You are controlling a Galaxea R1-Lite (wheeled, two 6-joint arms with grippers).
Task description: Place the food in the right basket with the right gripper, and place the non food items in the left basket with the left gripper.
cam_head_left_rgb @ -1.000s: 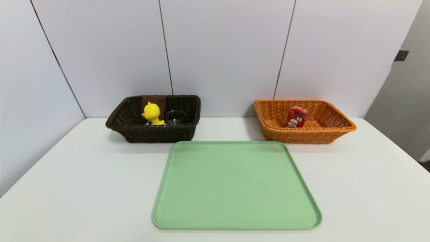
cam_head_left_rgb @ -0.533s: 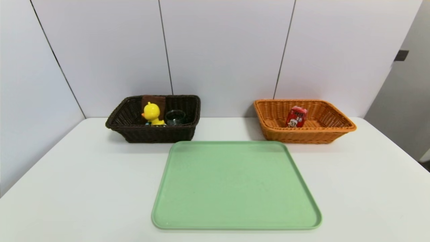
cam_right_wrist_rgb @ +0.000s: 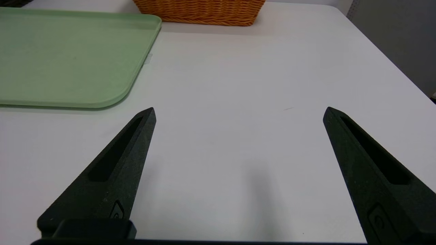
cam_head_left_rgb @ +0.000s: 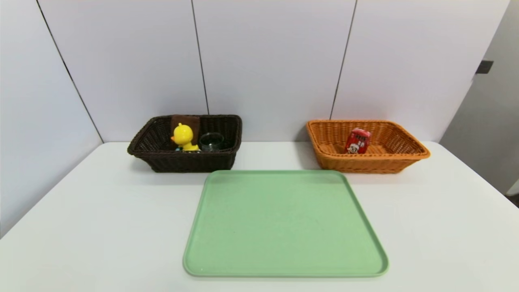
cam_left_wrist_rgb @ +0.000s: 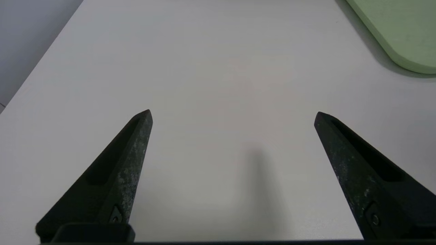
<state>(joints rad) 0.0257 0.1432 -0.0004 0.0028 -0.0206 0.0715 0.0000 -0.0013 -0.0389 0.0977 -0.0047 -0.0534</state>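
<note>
The red drink carton (cam_head_left_rgb: 357, 140) stands inside the orange right basket (cam_head_left_rgb: 373, 164) at the back right. In the dark brown left basket (cam_head_left_rgb: 182, 162) are the yellow duck toy (cam_head_left_rgb: 183, 137), the clear glass cup (cam_head_left_rgb: 211, 141) and the brown towel (cam_head_left_rgb: 190, 121) behind them. Neither arm shows in the head view. My left gripper (cam_left_wrist_rgb: 233, 114) hangs open over bare table near the green tray's corner (cam_left_wrist_rgb: 405, 41), nothing between its fingers. My right gripper (cam_right_wrist_rgb: 239, 111) is open over bare table too, with the right basket's base (cam_right_wrist_rgb: 201, 12) farther ahead.
A green tray (cam_head_left_rgb: 284, 223) with nothing on it lies in the middle of the white table (cam_head_left_rgb: 81, 227), in front of both baskets. Grey wall panels stand right behind the baskets. The table's right edge (cam_right_wrist_rgb: 391, 58) drops off beside my right gripper.
</note>
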